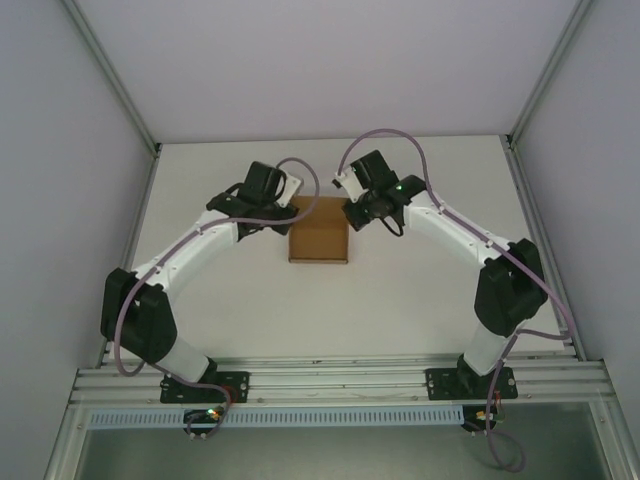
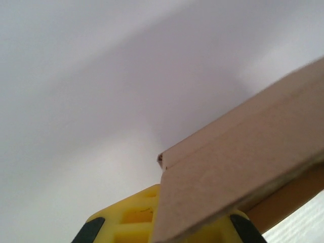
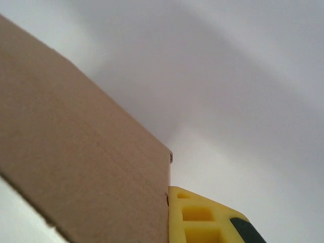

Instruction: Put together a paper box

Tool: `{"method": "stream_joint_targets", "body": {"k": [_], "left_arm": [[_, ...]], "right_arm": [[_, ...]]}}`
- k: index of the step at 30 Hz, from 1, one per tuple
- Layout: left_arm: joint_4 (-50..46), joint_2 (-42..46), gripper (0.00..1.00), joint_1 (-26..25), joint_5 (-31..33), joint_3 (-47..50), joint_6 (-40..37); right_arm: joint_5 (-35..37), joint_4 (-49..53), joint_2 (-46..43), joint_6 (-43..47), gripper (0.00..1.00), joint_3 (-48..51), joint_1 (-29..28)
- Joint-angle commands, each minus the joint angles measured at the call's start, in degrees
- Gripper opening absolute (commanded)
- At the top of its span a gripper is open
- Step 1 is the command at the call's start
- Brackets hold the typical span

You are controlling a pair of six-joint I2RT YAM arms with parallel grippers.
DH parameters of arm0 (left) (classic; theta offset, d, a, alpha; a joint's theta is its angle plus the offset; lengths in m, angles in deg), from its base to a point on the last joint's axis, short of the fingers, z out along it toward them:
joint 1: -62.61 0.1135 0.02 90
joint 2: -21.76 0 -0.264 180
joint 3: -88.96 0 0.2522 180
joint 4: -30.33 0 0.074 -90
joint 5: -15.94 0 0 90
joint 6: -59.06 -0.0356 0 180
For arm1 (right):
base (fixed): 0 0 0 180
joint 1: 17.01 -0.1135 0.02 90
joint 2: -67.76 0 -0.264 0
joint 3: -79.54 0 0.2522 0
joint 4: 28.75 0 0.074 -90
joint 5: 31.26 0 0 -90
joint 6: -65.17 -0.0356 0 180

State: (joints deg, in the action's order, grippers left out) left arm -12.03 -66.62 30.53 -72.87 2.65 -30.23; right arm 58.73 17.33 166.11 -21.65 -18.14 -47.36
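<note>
White walls (image 1: 330,60) close in a pale surface (image 1: 400,300), with an aluminium rail (image 1: 330,380) along the near edge where both arm bases are bolted. Flat on the middle of that surface lies the paper box (image 1: 318,232), plain brown cardboard, roughly square from above. Both arms bend inward to its far edge. The left gripper (image 1: 287,207) meets the far left corner and the right gripper (image 1: 350,213) meets the far right corner, so the box sits between them.

On the left wrist camera the box (image 2: 243,177) rises at a slant from the yellow fingers (image 2: 132,216), a folded edge showing along its top. On the right wrist camera a broad brown face of the box (image 3: 81,167) runs right up against the yellow fingers (image 3: 197,215).

Each pair of jaws is closed tight, clamped on the cardboard at its own corner
</note>
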Motion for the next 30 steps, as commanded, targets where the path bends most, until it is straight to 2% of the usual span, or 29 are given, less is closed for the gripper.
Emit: {"method": "stream_joint_targets", "body": {"k": [1,5,10,14,20,30], "left_arm": [[3.80,0.24,0.00,-0.77,5.67,1.62,19.14],[9.27,-1.02,0.00,-2.56,7.72,4.60,28.32],[10.18,-3.28,0.00,-3.76,11.58,4.85,30.73],[13.94,-4.40,0.00,-3.78,12.31,7.18,34.14],[16.15,-6.49,0.00,-4.09,10.51,7.96,31.99],[18.92,-3.97,0.01,-5.53,8.78,16.56,31.77]], "right_arm": [[3.98,-13.59,-2.41,-21.12,0.01,3.50,-0.13],[3.99,-23.13,-2.02,-35.56,0.00,7.17,-0.16],[3.16,-25.90,0.32,-40.73,0.00,6.64,-0.98],[4.40,-27.13,0.83,-38.94,0.00,8.47,-3.06],[10.00,-27.77,1.20,-35.66,0.00,11.52,-4.96],[20.19,-29.04,-0.22,-34.50,0.01,18.62,-7.89]]}}
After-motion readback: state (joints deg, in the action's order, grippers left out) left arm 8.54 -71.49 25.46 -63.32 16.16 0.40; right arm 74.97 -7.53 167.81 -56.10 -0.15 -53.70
